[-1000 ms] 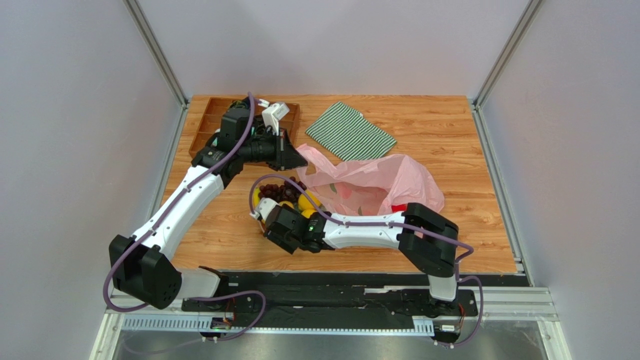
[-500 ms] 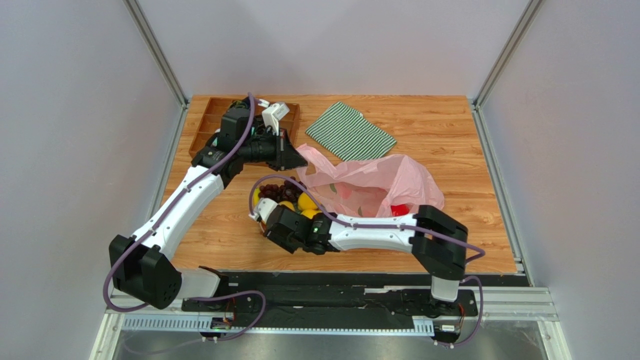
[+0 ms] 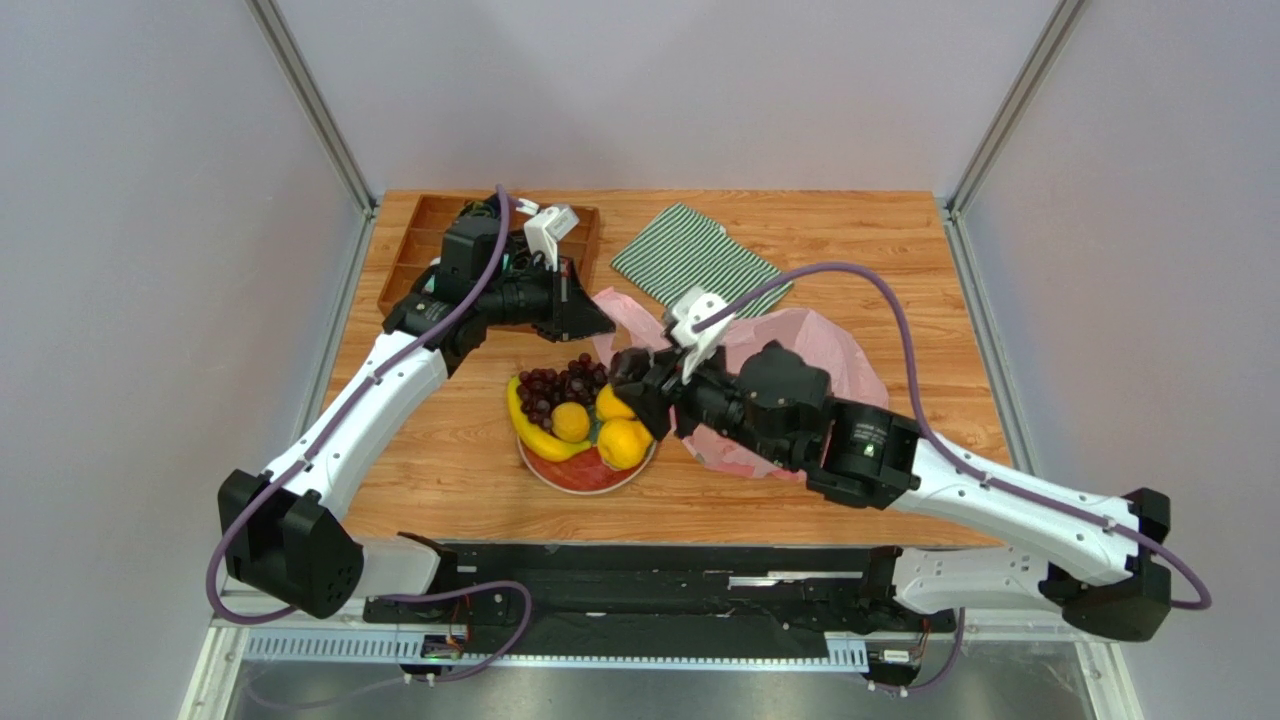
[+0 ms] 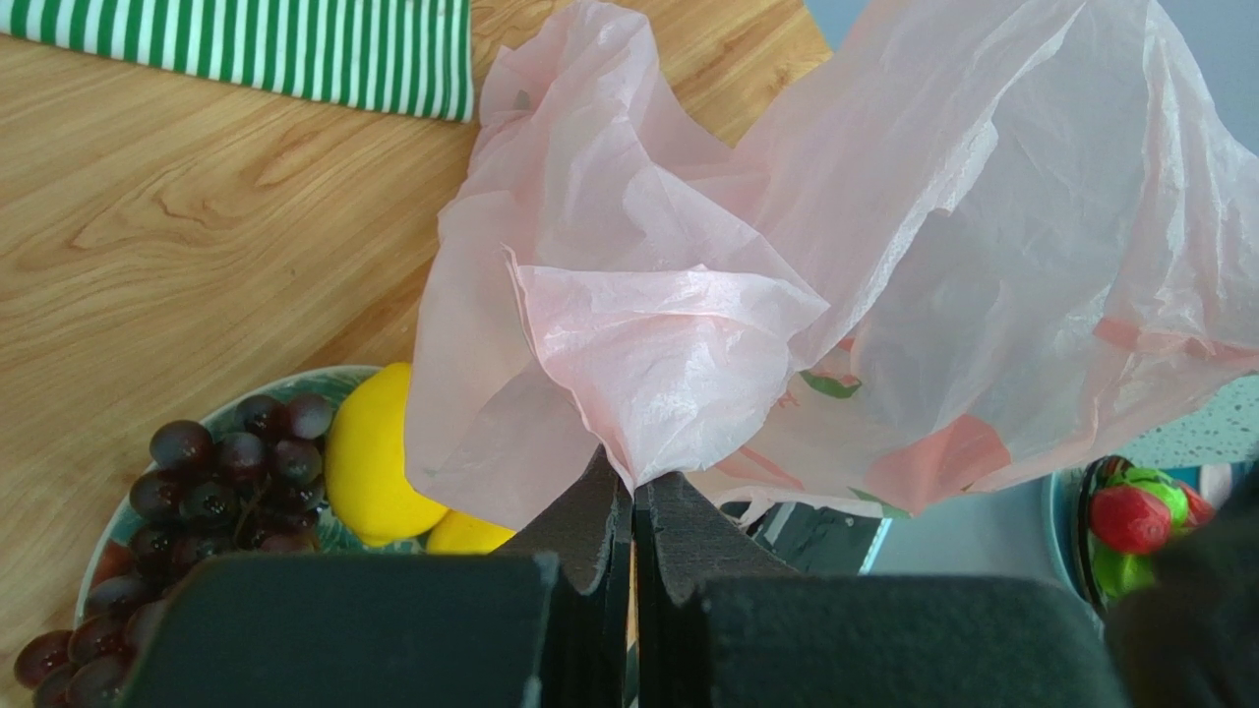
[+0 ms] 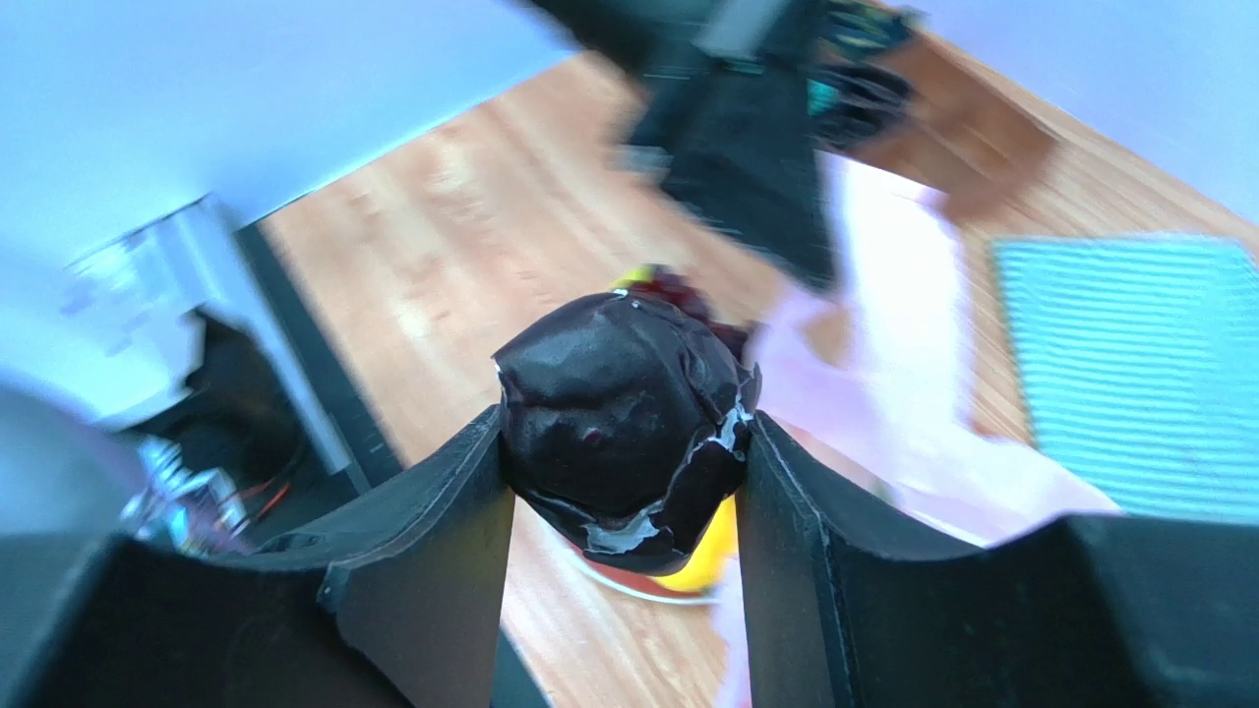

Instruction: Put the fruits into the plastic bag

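Dark fruit [image 5: 621, 387] was clamped in right gripper [image 5: 622, 450]; left gripper [image 4: 633, 514] pinched bag [image 4: 946, 251] rim shut. Risk: thin film could slip, mouth sag, fruit land outside.

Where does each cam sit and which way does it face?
Top external: fixed above and behind the bases, facing down at the table; left arm and right arm show whole.
Left wrist: on the left arm, facing along the left pincer, shut on the plastic bag, grapes beside.
Right wrist: on the right arm, facing past the right pincer, shut on a dark fruit; blurred.
Shared: all three show the plastic bag and striped cloth.
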Controlling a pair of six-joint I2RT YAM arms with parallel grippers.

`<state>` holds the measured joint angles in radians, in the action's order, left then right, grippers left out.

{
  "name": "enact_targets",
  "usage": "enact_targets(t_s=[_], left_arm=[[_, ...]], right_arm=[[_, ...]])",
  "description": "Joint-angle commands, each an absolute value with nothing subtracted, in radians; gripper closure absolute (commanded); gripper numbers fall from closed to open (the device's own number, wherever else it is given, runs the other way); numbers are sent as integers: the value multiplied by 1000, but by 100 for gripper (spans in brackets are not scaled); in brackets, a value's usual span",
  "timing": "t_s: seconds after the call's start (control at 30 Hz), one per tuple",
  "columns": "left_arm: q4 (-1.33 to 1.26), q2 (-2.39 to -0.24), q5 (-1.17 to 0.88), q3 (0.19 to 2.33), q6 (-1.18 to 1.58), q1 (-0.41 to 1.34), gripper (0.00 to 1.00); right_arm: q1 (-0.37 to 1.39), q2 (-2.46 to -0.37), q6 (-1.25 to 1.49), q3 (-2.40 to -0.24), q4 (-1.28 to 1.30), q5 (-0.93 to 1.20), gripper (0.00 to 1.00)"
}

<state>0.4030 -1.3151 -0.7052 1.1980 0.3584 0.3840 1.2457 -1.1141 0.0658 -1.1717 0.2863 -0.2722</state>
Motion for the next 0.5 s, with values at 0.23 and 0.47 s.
enact_targets(t_s=[0.23,0.47], left_arm=[[396,-1316,-713,1230,356,388,100],[396,-1315,-713,1230,356,388,100]], right_arm=[[1065,-1150,248,-1150,641,-431,76],[1054,-1271,304,-1198,775,-567,76]])
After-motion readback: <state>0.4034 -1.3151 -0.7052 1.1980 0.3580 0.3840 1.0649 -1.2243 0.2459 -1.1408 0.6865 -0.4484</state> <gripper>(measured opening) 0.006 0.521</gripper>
